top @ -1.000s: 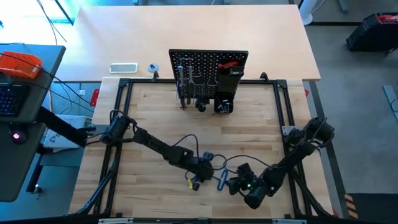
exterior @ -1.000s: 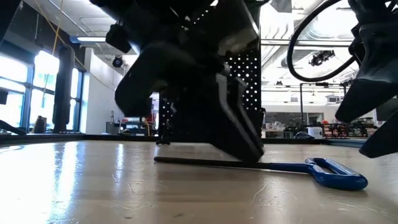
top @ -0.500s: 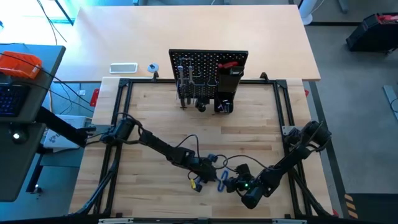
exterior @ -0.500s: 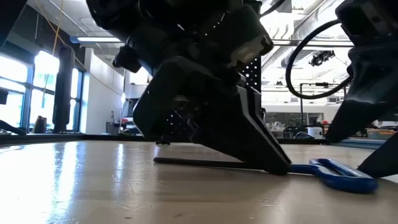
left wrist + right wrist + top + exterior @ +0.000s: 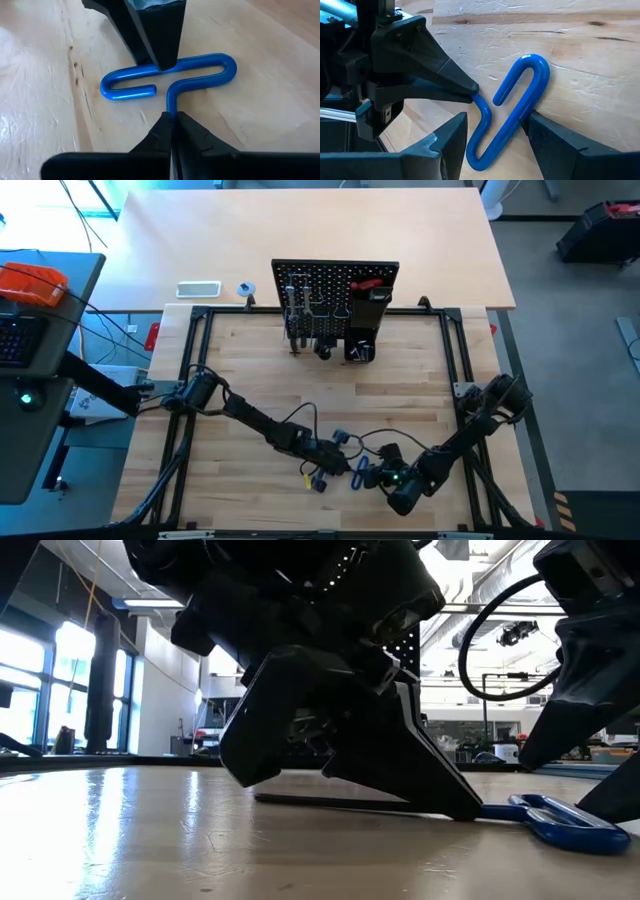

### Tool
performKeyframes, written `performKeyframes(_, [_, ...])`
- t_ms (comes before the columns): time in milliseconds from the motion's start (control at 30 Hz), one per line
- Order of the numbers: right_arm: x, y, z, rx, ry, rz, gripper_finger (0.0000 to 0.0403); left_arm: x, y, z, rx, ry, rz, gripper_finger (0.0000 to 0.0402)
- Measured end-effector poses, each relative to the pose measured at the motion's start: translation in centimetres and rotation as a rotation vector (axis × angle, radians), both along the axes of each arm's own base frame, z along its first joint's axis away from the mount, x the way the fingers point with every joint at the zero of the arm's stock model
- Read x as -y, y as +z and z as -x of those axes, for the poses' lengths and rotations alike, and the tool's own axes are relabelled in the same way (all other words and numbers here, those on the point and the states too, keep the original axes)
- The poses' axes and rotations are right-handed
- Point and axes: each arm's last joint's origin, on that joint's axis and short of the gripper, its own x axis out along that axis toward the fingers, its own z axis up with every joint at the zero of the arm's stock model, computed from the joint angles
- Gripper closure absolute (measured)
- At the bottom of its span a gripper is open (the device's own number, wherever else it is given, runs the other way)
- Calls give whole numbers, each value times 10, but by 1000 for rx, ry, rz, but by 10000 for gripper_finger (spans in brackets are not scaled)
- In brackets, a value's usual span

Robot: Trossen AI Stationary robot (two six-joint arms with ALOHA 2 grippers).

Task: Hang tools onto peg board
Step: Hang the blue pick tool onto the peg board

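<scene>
Left wrist view shows the blue-handled hex key [image 5: 170, 80] lying flat on the wooden surface [image 5: 260, 65], its looped blue handle across the middle of the frame and its thin shaft running down to the bottom centre, where the left gripper [image 5: 172, 125] has its jaws pressed together on the shaft just below the handle. From the upper centre of that frame, one finger of the other arm comes down and touches the top bar of the handle. In the right wrist view the same handle [image 5: 507, 112] slants from upper right to lower left between the right gripper [image 5: 495, 137] fingers, whose jaws are spread, one on each side of the loop; the right-hand finger [image 5: 560, 145] touches the handle's edge, and the left arm's dark fingers reach in from the left to the shaft. Seen from the high view, both grippers meet at the lower centre of the surface, left gripper [image 5: 335, 460] beside right gripper [image 5: 378, 473], with the key's blue handle [image 5: 357, 470] between them. Well apart, at the upper centre, the peg board [image 5: 335, 280] stands upright with tools hanging on it.
</scene>
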Motion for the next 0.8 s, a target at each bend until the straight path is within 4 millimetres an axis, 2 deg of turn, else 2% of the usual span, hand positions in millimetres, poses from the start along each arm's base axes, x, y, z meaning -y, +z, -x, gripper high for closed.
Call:
performKeyframes(300, [0,0,0,8,-5,5,202,-4,14,-5,72,36,0,401])
performKeyframes(467, [5,0,-3,45,-50,63,213,-1,16,-6,86,9,59,401])
performKeyframes(567, [8,0,-4,58,-49,120,256,-1,16,-6,86,16,54,400])
performKeyframes(733, [8,1,-6,77,-10,190,364,0,18,-5,86,42,55,398])
performKeyframes(800, [6,2,-6,93,2,220,383,-1,19,-5,89,51,49,398])
